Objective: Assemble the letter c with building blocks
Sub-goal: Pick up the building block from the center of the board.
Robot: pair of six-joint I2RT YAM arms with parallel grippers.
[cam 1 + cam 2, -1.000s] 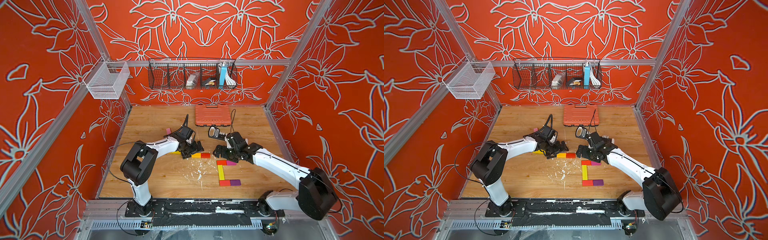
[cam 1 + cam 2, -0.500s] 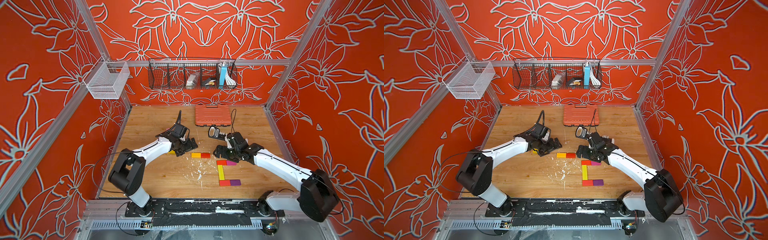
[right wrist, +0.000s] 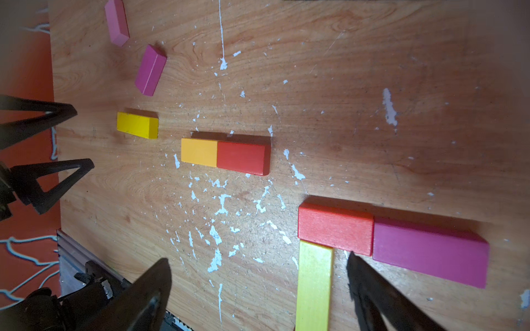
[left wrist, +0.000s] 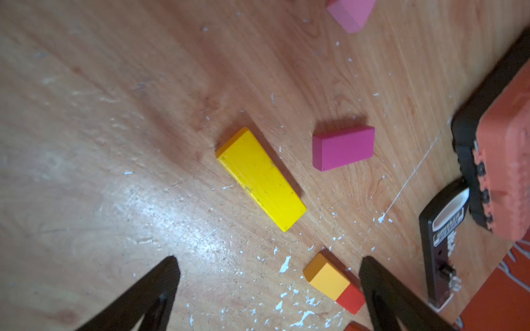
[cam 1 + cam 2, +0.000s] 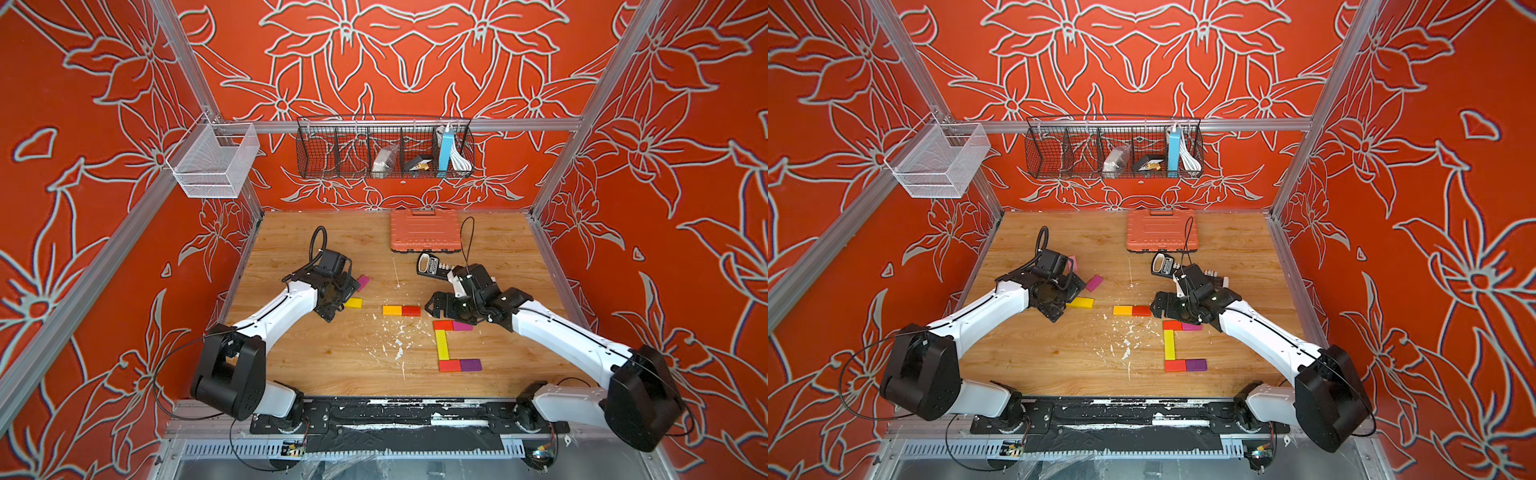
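We are working over the wooden table point(image 5: 332, 361), with the orange case point(image 5: 424, 230) lying at its far edge. We are holding the left gripper point(image 4: 268, 259) spread apart and empty above the loose yellow block point(image 4: 261, 179) and the loose magenta block point(image 4: 342, 147). The right gripper point(image 3: 256, 258) is likewise gaping, gripping nothing, just beside the block figure's upper corner. The figure is lying on our right: top red block point(image 5: 443, 325) touching top magenta block point(image 5: 462, 326), long yellow block point(image 5: 441, 344) running towards us, bottom red block point(image 5: 449, 365) touching purple block point(image 5: 471, 365). The orange block point(image 5: 392, 310) and middle red block point(image 5: 411, 310) are sitting joined between the grippers. The pink block point(image 3: 116, 23) is lying near the loose magenta block.
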